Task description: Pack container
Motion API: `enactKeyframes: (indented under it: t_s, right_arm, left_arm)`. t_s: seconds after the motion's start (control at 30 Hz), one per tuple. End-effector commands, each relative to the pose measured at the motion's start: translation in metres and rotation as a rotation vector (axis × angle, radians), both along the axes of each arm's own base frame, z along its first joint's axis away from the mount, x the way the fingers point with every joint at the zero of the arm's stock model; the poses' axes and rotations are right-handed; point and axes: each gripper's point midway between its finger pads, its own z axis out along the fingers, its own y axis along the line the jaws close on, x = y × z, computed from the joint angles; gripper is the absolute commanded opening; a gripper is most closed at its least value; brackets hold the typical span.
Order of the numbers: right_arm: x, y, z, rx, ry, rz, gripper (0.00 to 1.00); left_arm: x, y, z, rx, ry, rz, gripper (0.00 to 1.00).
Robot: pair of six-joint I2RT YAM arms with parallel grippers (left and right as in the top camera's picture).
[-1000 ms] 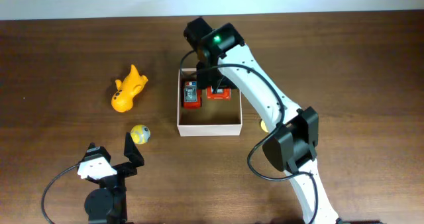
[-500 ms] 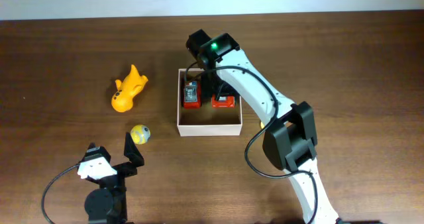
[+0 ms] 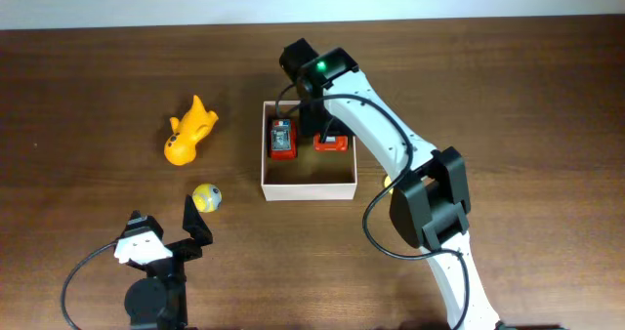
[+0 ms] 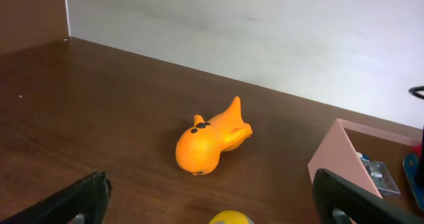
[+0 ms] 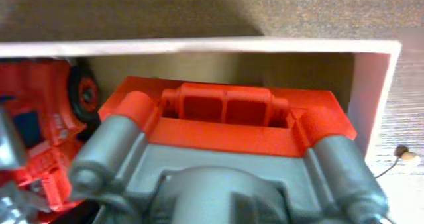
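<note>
The container (image 3: 308, 189), a shallow white-walled box with a tan inside, stands mid-table. A red toy vehicle (image 3: 282, 140) lies in its left half. My right gripper (image 3: 326, 131) reaches down into the right half and is shut on a red and grey toy truck (image 3: 331, 144). The truck fills the right wrist view (image 5: 225, 121), hiding the fingers, with the container's far wall (image 5: 199, 47) behind it and the other red toy (image 5: 40, 111) at the left. My left gripper (image 3: 166, 234) is open and empty near the front edge.
An orange animal toy (image 3: 188, 131) lies left of the container and shows in the left wrist view (image 4: 209, 138). A yellow ball (image 3: 206, 197) sits just ahead of the left gripper (image 4: 212, 201). A small yellowish object (image 3: 389, 184) lies right of the container, partly under the right arm.
My right gripper has lowered the red and grey truck in the container's right half. The left arm and loose toys have not moved.
</note>
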Motion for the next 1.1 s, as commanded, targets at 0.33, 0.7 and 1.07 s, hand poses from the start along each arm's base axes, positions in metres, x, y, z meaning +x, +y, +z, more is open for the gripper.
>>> enactKeyframes:
  t_s: [0.33, 0.7, 1.07]
  right_arm:
    - [0.0033, -0.0057, -0.0043, -0.027, -0.009, 0.003, 0.67]
    - [0.0021, -0.0064, -0.0059, -0.03, -0.003, 0.003, 0.67]
    - [0.0021, -0.0064, -0.0059, -0.03, -0.003, 0.003, 0.8]
  left_arm:
    - [0.0002, -0.0003, -0.0012, 0.019, 0.002, -0.006, 0.99]
    - [0.0002, -0.0003, -0.0012, 0.019, 0.002, -0.005, 0.99]
    - [0.0002, -0.0003, -0.0011, 0.019, 0.002, -0.005, 0.99]
